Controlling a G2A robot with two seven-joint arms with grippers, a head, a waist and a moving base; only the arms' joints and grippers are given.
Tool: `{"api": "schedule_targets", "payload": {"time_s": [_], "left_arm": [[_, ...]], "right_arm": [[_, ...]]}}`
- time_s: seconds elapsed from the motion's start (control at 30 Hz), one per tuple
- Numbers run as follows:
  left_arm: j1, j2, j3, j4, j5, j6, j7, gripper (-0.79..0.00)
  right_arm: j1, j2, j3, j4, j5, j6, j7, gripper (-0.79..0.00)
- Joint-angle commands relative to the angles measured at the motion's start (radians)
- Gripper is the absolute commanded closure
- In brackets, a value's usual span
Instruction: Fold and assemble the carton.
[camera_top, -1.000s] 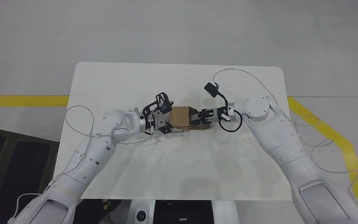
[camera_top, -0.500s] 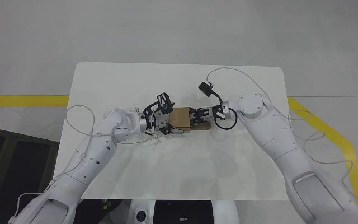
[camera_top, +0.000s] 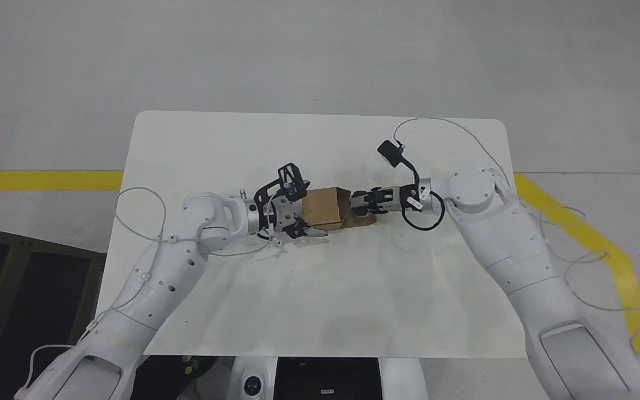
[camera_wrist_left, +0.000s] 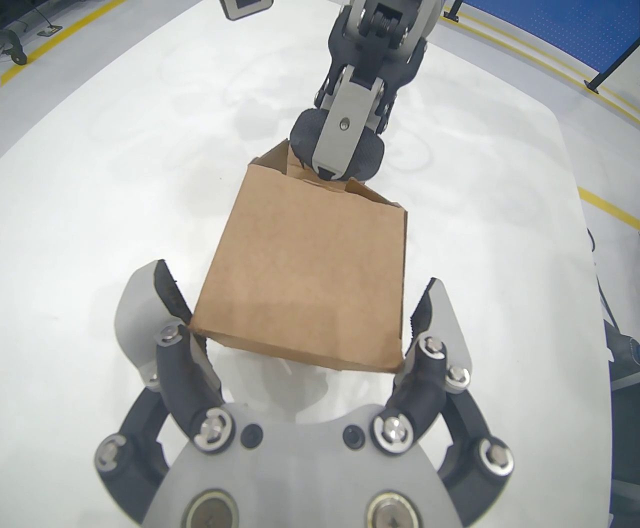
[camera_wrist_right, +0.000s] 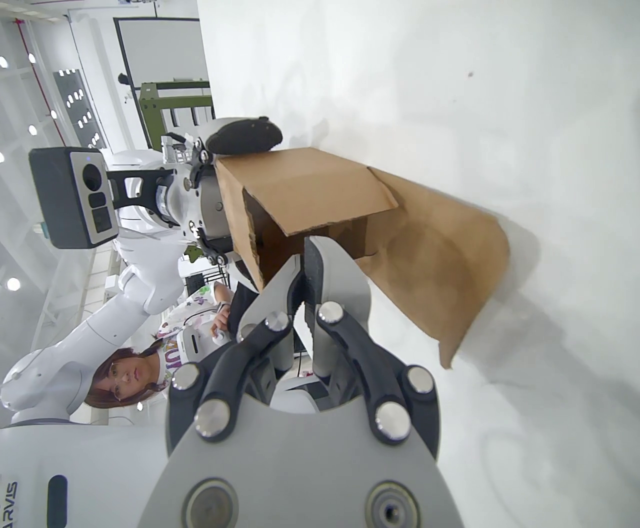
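Observation:
A brown carton (camera_top: 325, 207) is held on its side above the middle of the white table (camera_top: 400, 300). My left gripper (camera_top: 291, 211) holds its closed end, with one finger at each corner (camera_wrist_left: 172, 300) of the carton (camera_wrist_left: 305, 265). My right gripper (camera_top: 360, 203) is shut, and its joined fingertips (camera_wrist_right: 306, 260) poke into the open end. There one flap (camera_wrist_right: 320, 200) bends inward over the opening, while a longer flap (camera_wrist_right: 440, 270) sticks out above the table. In the left wrist view the right gripper (camera_wrist_left: 330, 172) stands at the carton's far edge.
Thin cables loop over the table near the left arm (camera_top: 140, 205) and above the right arm (camera_top: 445, 130). Bare table surface lies in front of and behind the carton. A yellow floor line (camera_top: 60, 180) runs past both table sides.
The right arm swung its wrist and elbow out to the right, keeping its shut fingertips at the carton's open end. The left gripper and carton have barely shifted.

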Motion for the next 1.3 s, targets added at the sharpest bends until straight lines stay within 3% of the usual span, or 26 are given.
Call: {"api": "schedule_targets", "payload": {"time_s": [0.0,0.2,0.5,0.83,1.27], "left_arm": [[0.003,0.000,-0.002,-0.002,0.001,-0.001,-0.001,-0.785],[0.010,0.002,-0.008,-0.009,0.000,-0.004,-0.003,-0.785],[0.014,0.003,-0.013,-0.015,-0.002,-0.009,-0.011,-0.785],[0.016,0.002,-0.016,-0.017,-0.010,-0.009,-0.021,-0.785],[0.014,0.001,-0.015,-0.015,-0.014,-0.012,-0.026,-0.785]], "right_arm": [[-0.018,0.010,0.018,-0.026,-0.023,0.020,-0.007,0.000],[-0.026,0.017,0.029,-0.033,-0.053,0.006,-0.028,0.000],[0.063,-0.013,-0.041,0.067,-0.061,-0.064,-0.030,0.000],[0.163,-0.055,-0.134,0.177,-0.053,-0.169,0.074,0.000],[0.190,-0.091,-0.184,0.245,0.015,-0.230,0.115,0.000]]}}
